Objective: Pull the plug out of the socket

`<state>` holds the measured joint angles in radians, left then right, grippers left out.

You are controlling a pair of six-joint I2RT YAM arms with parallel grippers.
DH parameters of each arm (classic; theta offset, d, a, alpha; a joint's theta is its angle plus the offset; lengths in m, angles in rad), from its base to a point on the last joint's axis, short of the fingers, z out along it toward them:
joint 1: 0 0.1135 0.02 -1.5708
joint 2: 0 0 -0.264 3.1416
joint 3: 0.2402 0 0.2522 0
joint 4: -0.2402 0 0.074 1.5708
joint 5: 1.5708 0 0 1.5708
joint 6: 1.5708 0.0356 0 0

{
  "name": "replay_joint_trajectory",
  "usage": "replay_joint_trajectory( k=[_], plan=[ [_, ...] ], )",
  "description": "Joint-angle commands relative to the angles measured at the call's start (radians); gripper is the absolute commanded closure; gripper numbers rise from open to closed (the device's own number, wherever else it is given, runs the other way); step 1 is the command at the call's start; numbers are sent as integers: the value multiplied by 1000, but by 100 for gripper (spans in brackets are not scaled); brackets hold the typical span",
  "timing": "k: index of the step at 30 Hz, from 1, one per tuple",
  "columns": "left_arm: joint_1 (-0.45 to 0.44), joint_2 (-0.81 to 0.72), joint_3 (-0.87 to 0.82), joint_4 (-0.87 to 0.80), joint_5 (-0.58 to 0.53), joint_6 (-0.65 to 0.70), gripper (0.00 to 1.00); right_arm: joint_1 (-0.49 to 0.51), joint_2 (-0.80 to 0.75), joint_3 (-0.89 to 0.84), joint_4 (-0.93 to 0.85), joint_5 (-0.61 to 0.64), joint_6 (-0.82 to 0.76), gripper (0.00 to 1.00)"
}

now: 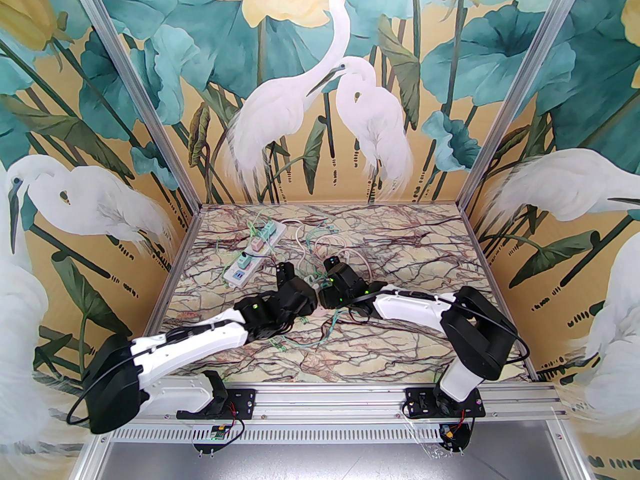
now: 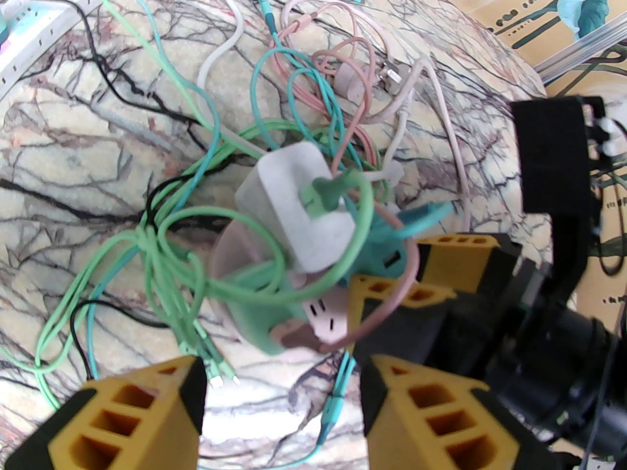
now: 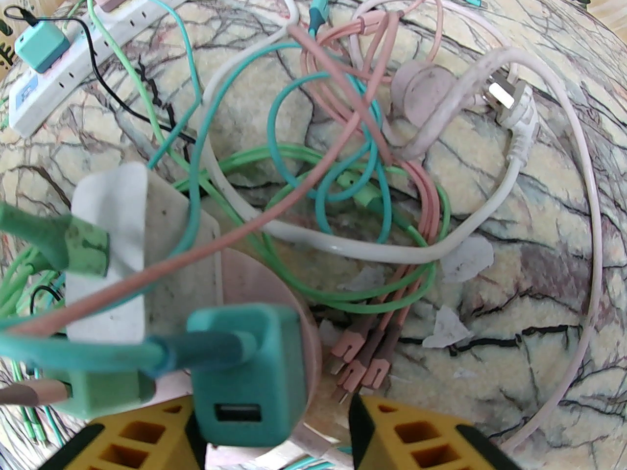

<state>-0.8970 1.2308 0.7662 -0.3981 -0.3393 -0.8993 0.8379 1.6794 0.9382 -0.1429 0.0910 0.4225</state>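
A round pink socket lies tilted in a tangle of cables at mid-table. A white plug, a green plug and a teal plug sit in it. My right gripper reaches in from the right, and its yellow fingers are open around the teal plug. In that same wrist view the socket shows behind the teal plug, with the white plug to its left. My left gripper hovers just short of the socket, open and holding nothing.
A white power strip with several chargers lies at the back left. Loose pink, teal, green and white cables and a white wall plug spread behind the socket. Both wrists nearly touch.
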Motion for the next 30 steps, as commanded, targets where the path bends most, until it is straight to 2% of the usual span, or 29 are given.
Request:
replay_joint_trajectory(
  k=[1,5,16,21,25,30],
  plan=[
    [76,-34,-64,72,132,-29,46,20,13,33,0,42,-38,46],
    [138,-35,-87,134,216,-35,47,30,18,37,10,55,-65,47],
    [216,44,-92,203,286,-45,50,31,43,49,31,53,-116,53],
    [227,64,-90,203,293,-57,52,32,54,50,34,62,-131,54],
    [227,17,-107,180,268,-63,51,30,50,50,28,62,-125,54],
    [228,-31,-105,124,234,-47,50,27,-32,28,24,24,-117,50]
  ],
)
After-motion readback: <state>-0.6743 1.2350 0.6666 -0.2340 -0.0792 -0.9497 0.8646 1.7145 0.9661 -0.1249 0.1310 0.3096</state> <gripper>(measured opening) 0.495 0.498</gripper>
